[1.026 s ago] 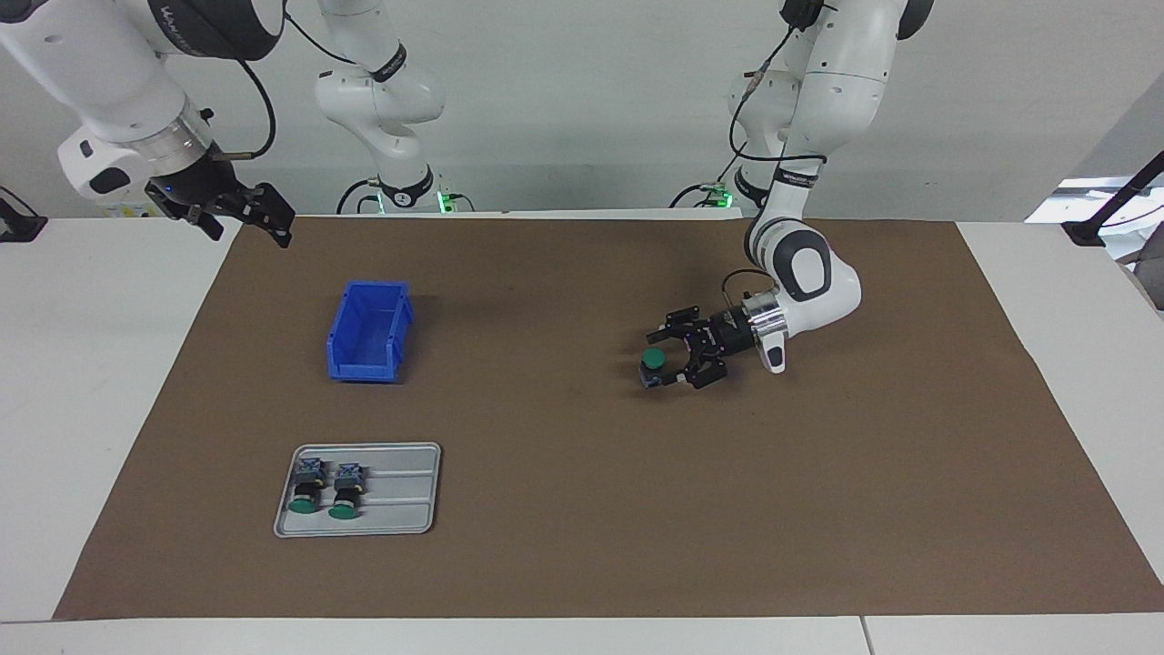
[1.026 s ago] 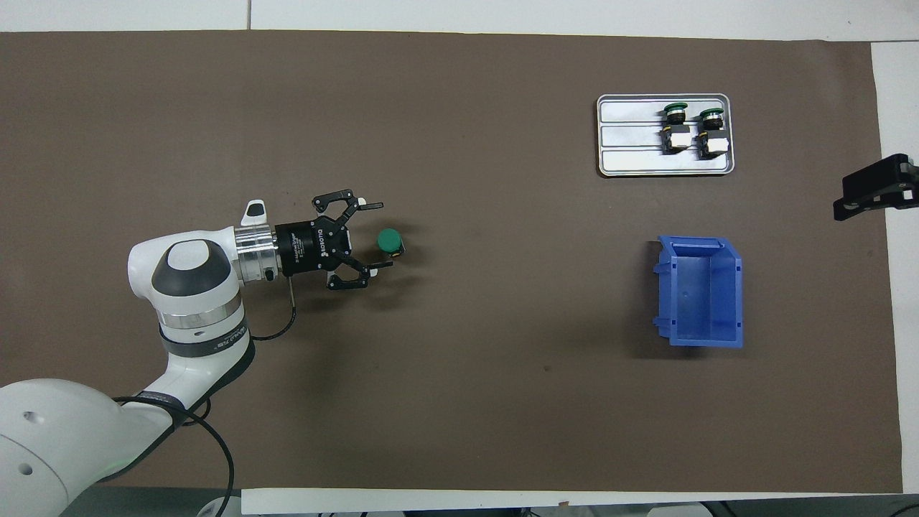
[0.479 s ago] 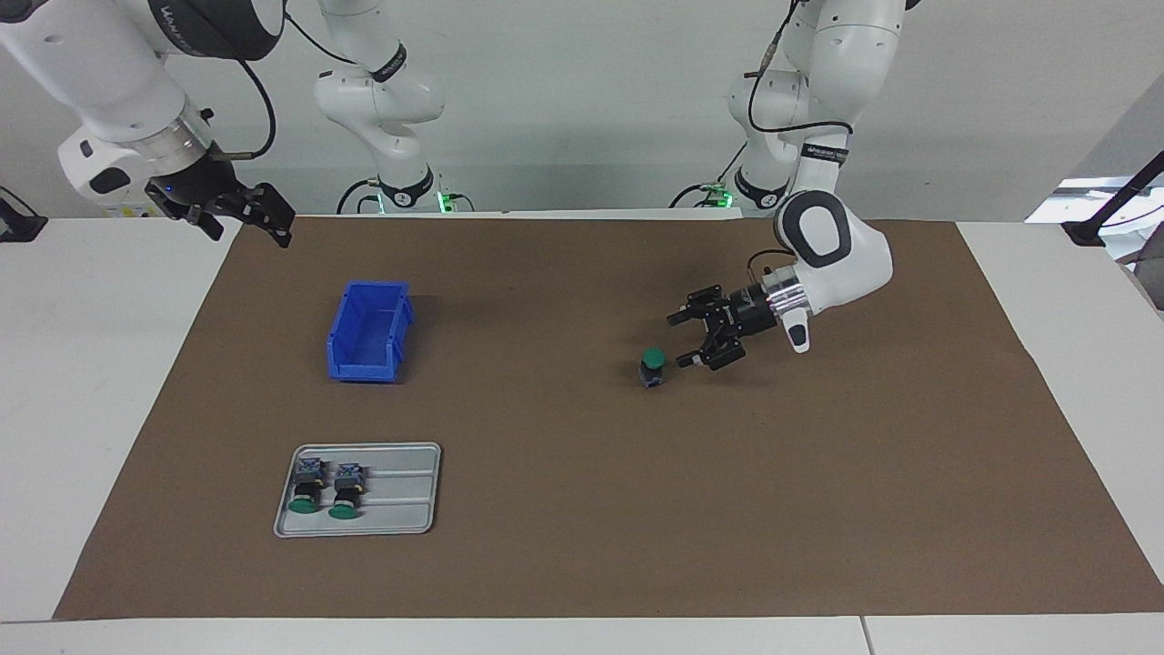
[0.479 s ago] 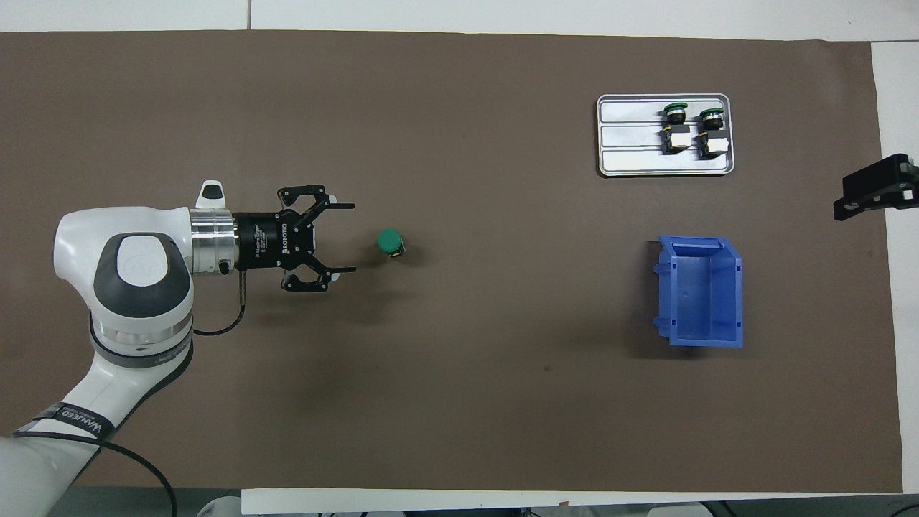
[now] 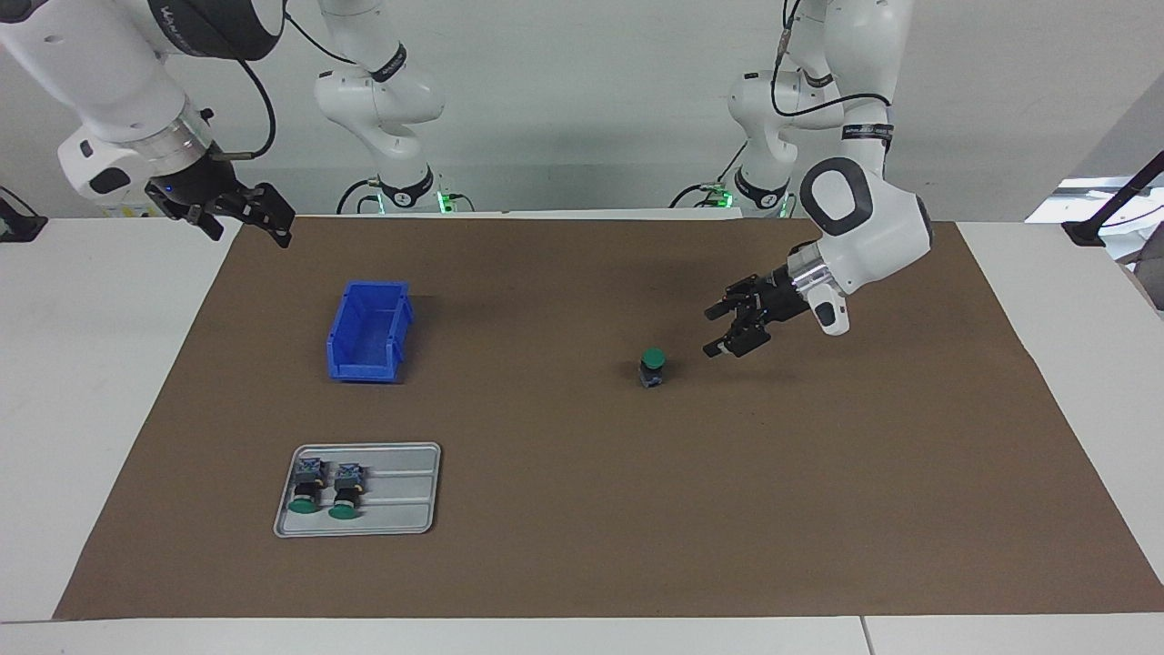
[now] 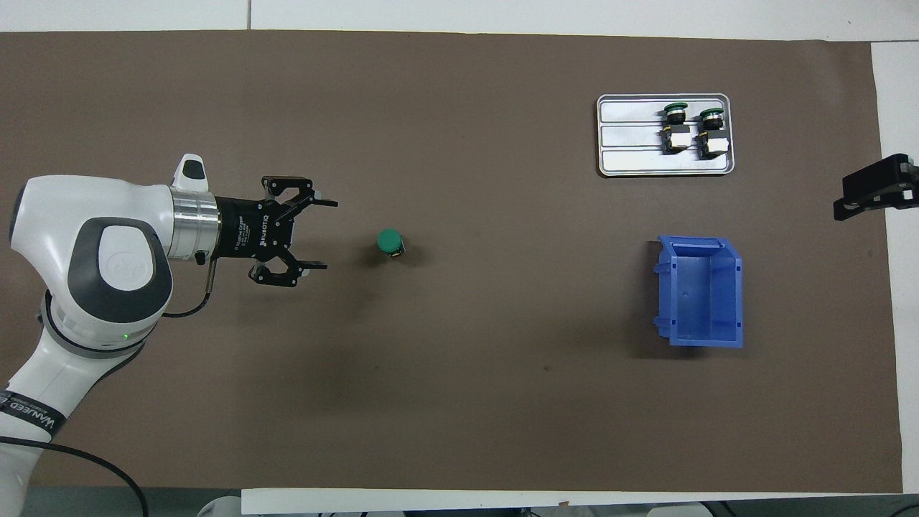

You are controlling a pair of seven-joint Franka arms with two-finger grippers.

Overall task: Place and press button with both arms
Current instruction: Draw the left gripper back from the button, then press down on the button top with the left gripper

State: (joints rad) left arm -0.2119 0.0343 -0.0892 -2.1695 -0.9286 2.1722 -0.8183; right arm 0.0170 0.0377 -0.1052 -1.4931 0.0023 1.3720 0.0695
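A brown mat (image 5: 582,509) covers most of the white table (image 5: 100,382). The left arm (image 5: 864,209) reaches in over the mat at its own end of the table, and its end effector (image 5: 718,329) hangs in the air just beside the button (image 5: 651,367) — fingers spread wide, holding nothing, clear of the cap. The right arm (image 5: 109,82) waits with its end effector (image 5: 273,218) raised above the mat's edge at its own end of the table; whether its fingers are apart I cannot tell. A blue bin (image 5: 368,331) sits on the mat toward the right arm's end. Farther from the robots than the bin lies a grey tray (image 5: 400,491) holding two spare buttons (image 5: 318,487) side by side on their sides. The button stands upright on the bare mat — green cap up, alone, well apart from the bin and the tray.
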